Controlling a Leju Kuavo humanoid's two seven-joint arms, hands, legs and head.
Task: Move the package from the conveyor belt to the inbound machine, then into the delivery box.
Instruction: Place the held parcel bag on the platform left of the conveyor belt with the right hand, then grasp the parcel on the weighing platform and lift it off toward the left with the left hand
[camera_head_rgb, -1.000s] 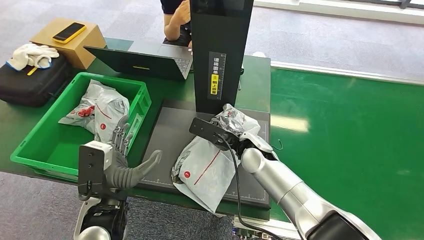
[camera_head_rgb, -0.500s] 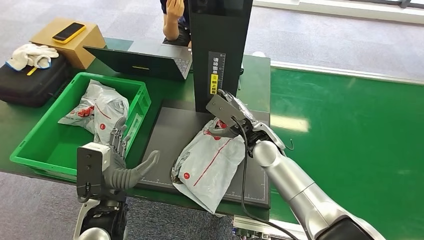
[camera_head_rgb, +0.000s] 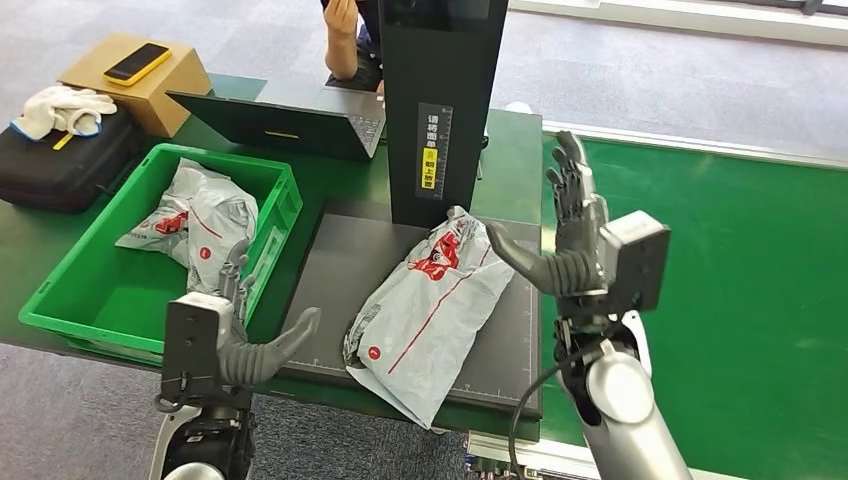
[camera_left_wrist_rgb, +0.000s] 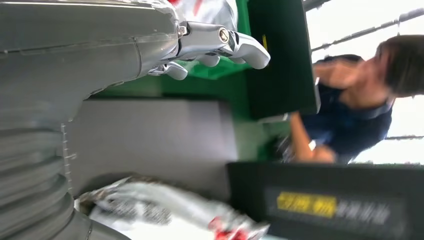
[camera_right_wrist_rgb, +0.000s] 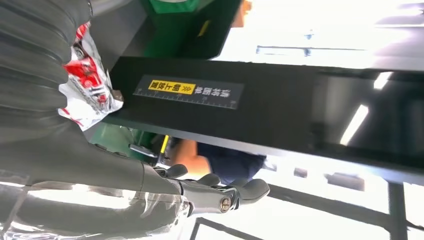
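Note:
A grey plastic package (camera_head_rgb: 425, 310) with red print lies flat on the dark scanning pad (camera_head_rgb: 338, 265) of the inbound machine, below its black upright column (camera_head_rgb: 440, 100). One corner of the package overhangs the pad's front edge. My right hand (camera_head_rgb: 572, 245) is raised to the right of the package with its fingers spread, holding nothing. At the pad's front left corner my left hand (camera_head_rgb: 240, 325) stays open, apart from the package. The package (camera_left_wrist_rgb: 165, 210) and the column (camera_right_wrist_rgb: 260, 110) also appear in the wrist views.
A green delivery box (camera_head_rgb: 90, 290) with two grey packages (camera_head_rgb: 200, 225) stands left of the pad. Behind it are a laptop (camera_head_rgb: 285, 120), a cardboard box (camera_head_rgb: 145, 75) with a phone, and a black bag (camera_head_rgb: 60, 160). A person (camera_head_rgb: 350, 40) sits behind the column. The green conveyor belt (camera_head_rgb: 720, 280) runs at right.
My right hand has let go of the package, lifted off it and moved right, with its fingers now spread. The package has settled flat on the pad. The left hand has barely moved.

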